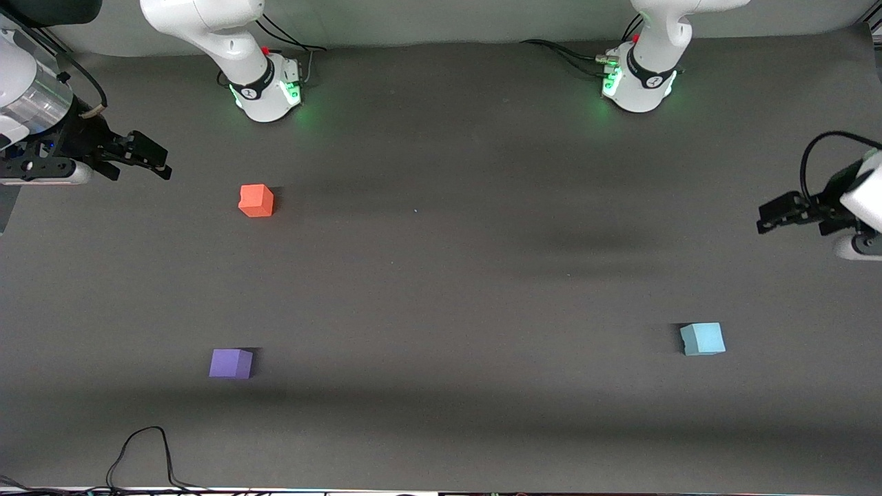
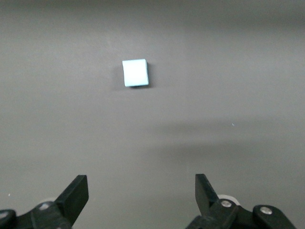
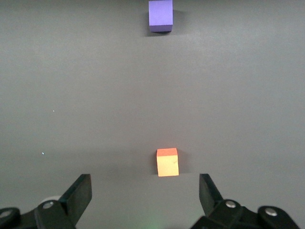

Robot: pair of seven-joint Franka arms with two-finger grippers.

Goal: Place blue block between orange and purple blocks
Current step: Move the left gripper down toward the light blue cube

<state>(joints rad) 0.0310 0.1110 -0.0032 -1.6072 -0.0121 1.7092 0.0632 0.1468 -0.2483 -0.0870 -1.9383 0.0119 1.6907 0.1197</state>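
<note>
over the bench (image 1: 441,275) my left gripper (image 1: 765,219) hung agape above the blue block (image 1: 702,339); my right gripper (image 1: 158,162) gaped near the orange block (image 1: 256,200); the purple block (image 1: 231,363) sat nearer the camera.

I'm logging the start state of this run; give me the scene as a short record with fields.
blue block: on the table toward the left arm's end, untouched
orange block: toward the right arm's end, farther from the front camera than the purple one
purple block: same end, nearer the front camera
gap between orange and purple: bare
left gripper: open, raised at its end of the table
right gripper: open, raised at its end
</note>
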